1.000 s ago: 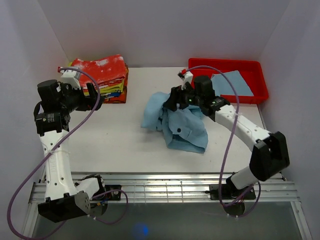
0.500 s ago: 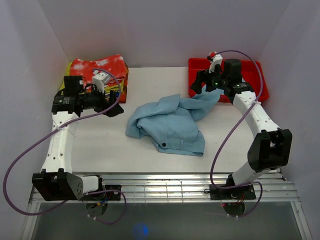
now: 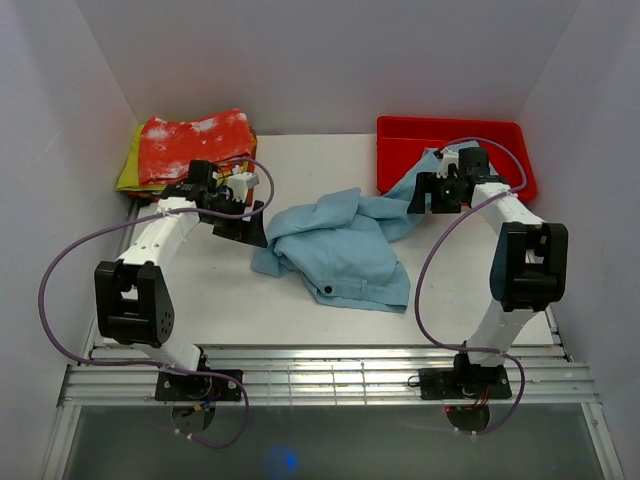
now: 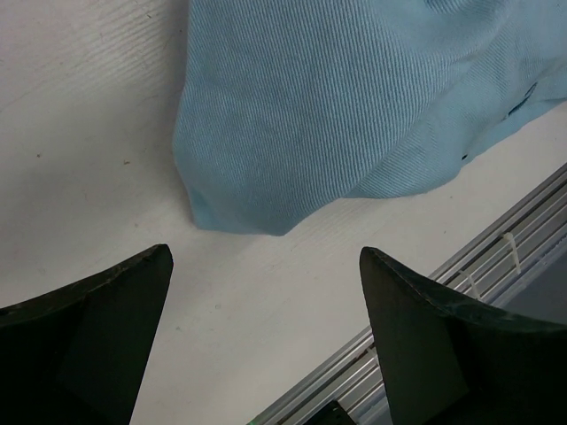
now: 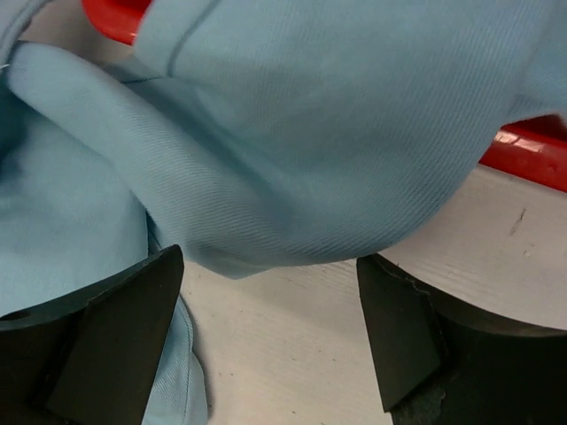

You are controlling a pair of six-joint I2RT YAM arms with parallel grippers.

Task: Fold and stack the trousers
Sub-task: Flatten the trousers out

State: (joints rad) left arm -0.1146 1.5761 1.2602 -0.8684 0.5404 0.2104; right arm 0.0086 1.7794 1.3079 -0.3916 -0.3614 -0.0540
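Note:
The light sky-blue trousers [image 3: 340,250] lie crumpled in the middle of the white table, with one part draped over the front rim of the red tray [image 3: 400,135]. My left gripper [image 3: 243,226] is open and empty just left of the trousers' left edge, which shows in the left wrist view [image 4: 337,115]. My right gripper [image 3: 425,192] is open and empty by the tray's front rim, right beside the draped fabric [image 5: 292,150], with bare table between its fingers.
A stack of folded clothes topped by a red-and-white garment [image 3: 195,140] sits at the back left. The red tray holds folded blue cloth [image 3: 440,160]. A metal rail [image 3: 320,375] runs along the table's near edge.
My left gripper moved right and down to the trousers' left edge. My right gripper dropped from above the tray to above the table at the tray's front rim. The trousers barely shifted.

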